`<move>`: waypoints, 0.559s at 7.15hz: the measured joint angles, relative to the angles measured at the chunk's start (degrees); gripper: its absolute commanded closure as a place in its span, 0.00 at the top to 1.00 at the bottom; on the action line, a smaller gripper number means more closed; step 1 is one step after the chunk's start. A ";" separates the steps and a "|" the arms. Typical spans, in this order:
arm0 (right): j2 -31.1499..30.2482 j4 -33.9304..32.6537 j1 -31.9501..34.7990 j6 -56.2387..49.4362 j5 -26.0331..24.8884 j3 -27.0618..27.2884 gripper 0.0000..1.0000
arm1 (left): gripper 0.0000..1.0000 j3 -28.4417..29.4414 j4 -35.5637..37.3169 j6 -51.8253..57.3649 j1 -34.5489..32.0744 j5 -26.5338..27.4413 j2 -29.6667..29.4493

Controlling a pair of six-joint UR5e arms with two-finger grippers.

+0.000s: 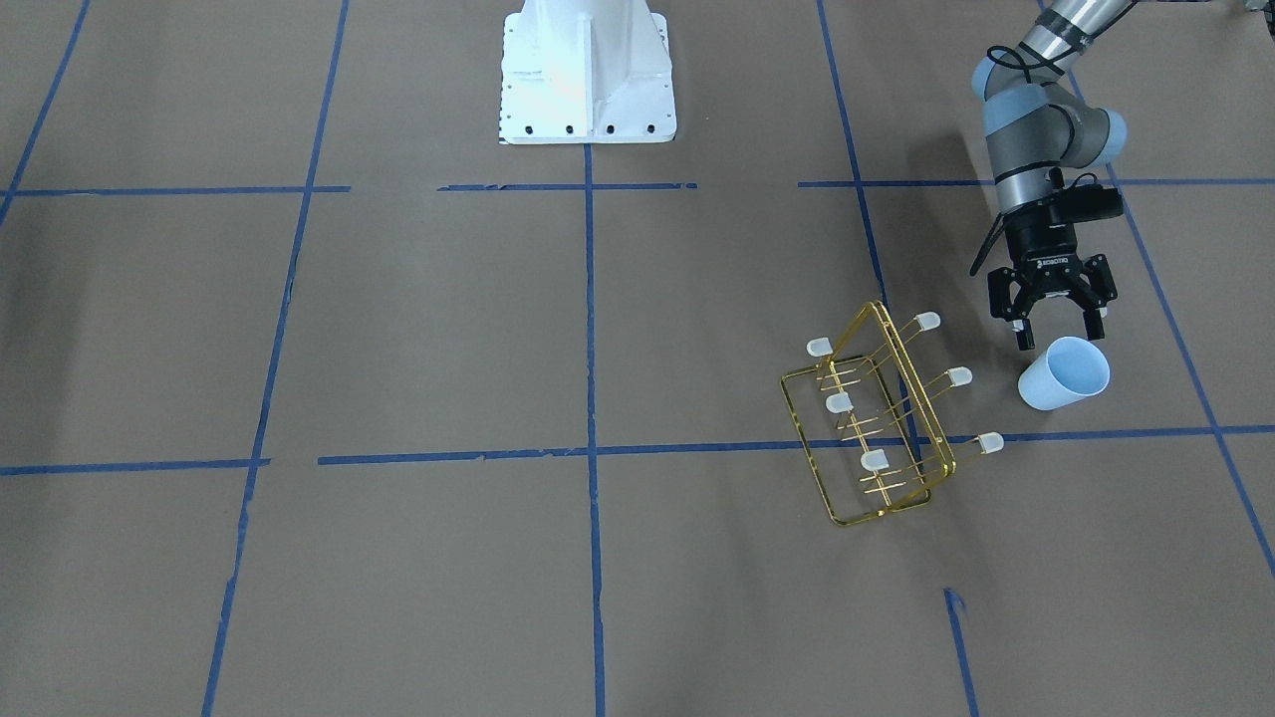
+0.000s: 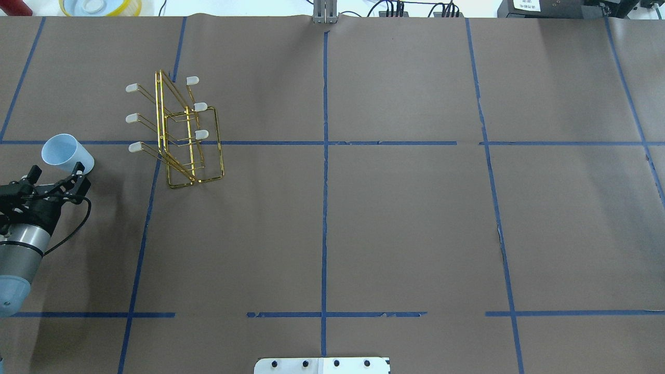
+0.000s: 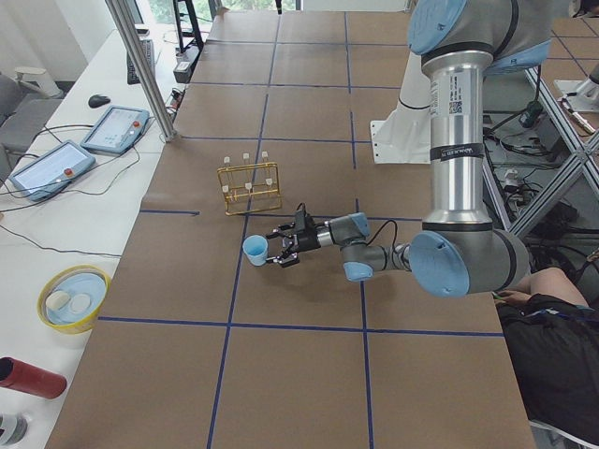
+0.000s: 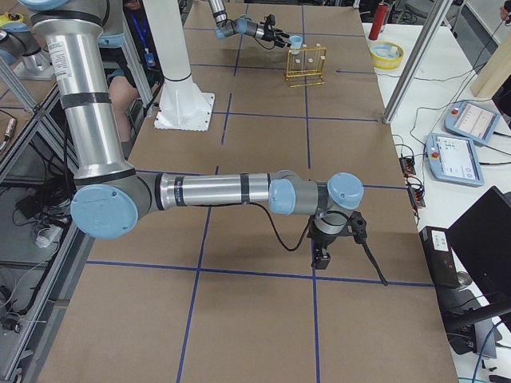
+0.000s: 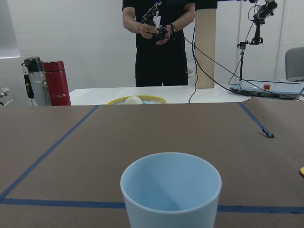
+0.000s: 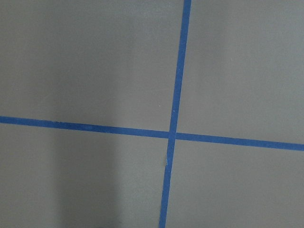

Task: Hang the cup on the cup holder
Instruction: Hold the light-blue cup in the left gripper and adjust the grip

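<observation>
The pale blue cup (image 1: 1064,373) stands upright on the brown table, mouth up, beside the gold wire cup holder (image 1: 912,384). The holder's capped prongs stick out on both sides. My left gripper (image 1: 1058,332) is open and low, its fingertips just behind the cup's rim, not touching it. From overhead the cup (image 2: 65,153) sits just past the left gripper (image 2: 57,170), left of the holder (image 2: 162,130). The left wrist view shows the cup (image 5: 171,194) close at bottom centre. My right gripper (image 4: 322,255) shows only in the exterior right view, pointing down, and it is open.
The white robot base (image 1: 588,75) stands at the table's robot side. A yellow bowl (image 2: 101,6) and a red bottle (image 5: 57,83) sit on the bench past the far edge, where a person (image 5: 159,42) stands. Blue tape lines grid the table.
</observation>
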 measured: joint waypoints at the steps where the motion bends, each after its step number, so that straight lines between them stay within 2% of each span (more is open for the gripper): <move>1: 0.00 0.00 0.00 -0.01 0.00 0.00 1.00 | 1.00 0.53 0.03 0.35 -1.09 -1.09 -0.89; 4: 0.00 0.00 0.00 -0.02 0.00 0.00 1.00 | 1.00 2.48 -0.02 1.48 -2.81 -2.44 -3.09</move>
